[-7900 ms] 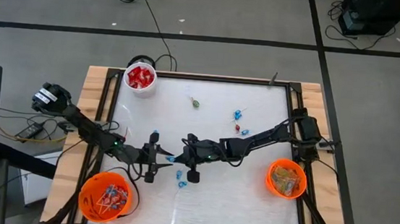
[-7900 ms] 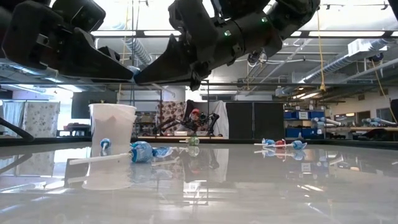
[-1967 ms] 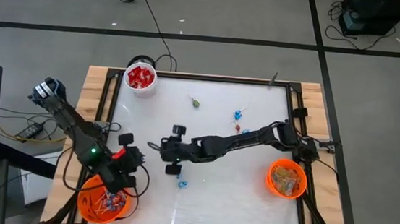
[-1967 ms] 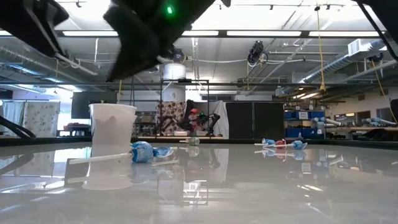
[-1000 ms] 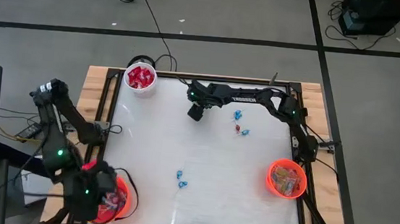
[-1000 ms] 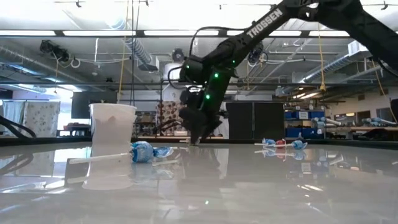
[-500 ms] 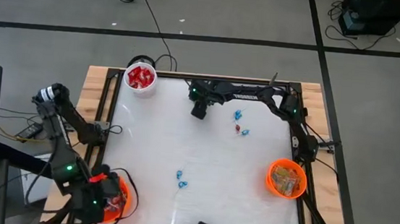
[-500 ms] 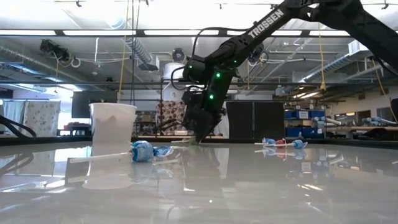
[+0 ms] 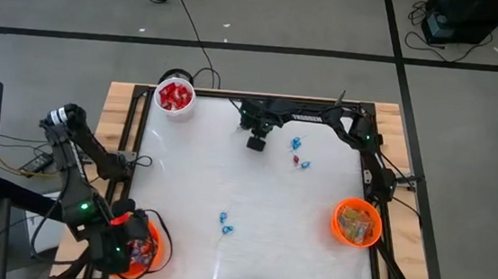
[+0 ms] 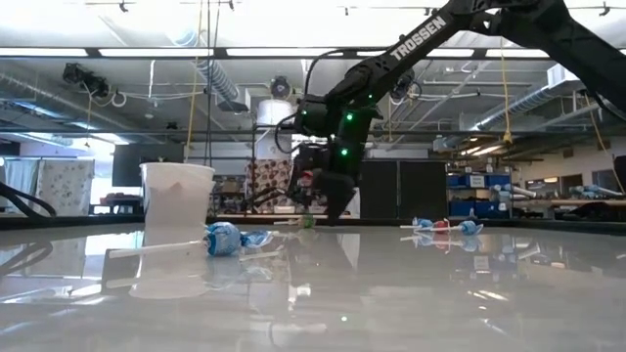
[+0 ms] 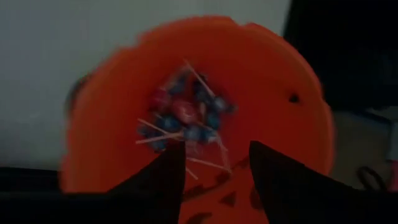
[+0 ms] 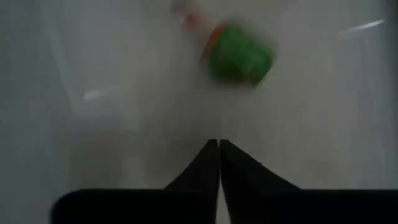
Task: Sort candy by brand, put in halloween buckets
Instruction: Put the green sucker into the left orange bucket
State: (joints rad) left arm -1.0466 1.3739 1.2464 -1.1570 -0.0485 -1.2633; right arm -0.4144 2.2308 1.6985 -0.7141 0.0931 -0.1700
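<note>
At the near left corner the left end effector (image 11: 211, 163) hangs over the orange bucket (image 9: 151, 250) with its fingers apart and nothing between them; the left wrist view looks down past them onto a heap of blue and red lollipops (image 11: 184, 119) with thin sticks in the bucket's bottom. Two seconds ago this arm was just arriving above that bucket, so the spread fingers suggest it has just dropped a lollipop in. Further along the far edge, the white cup (image 9: 174, 96) of red packets stands untouched. Two blue-wrapped pieces (image 9: 224, 225) lie loose on the surface (image 9: 270, 214) toward the near middle, with nothing near them. At the far middle the right end effector (image 9: 256, 142) has swung across from the centre of the surface within the last two seconds, and its fingers, wide a second ago, are now pressed together with nothing between them. The green wrapped candy (image 12: 240, 59) lies on the surface just beyond the fingertips (so the closing seems to have missed it), and it probably needs another attempt. To the right lie two blue lollipops (image 9: 296, 144) and a red piece (image 9: 299, 162), and at the near right stands the second orange bucket (image 9: 356, 222) holding pale wrapped pieces.
</note>
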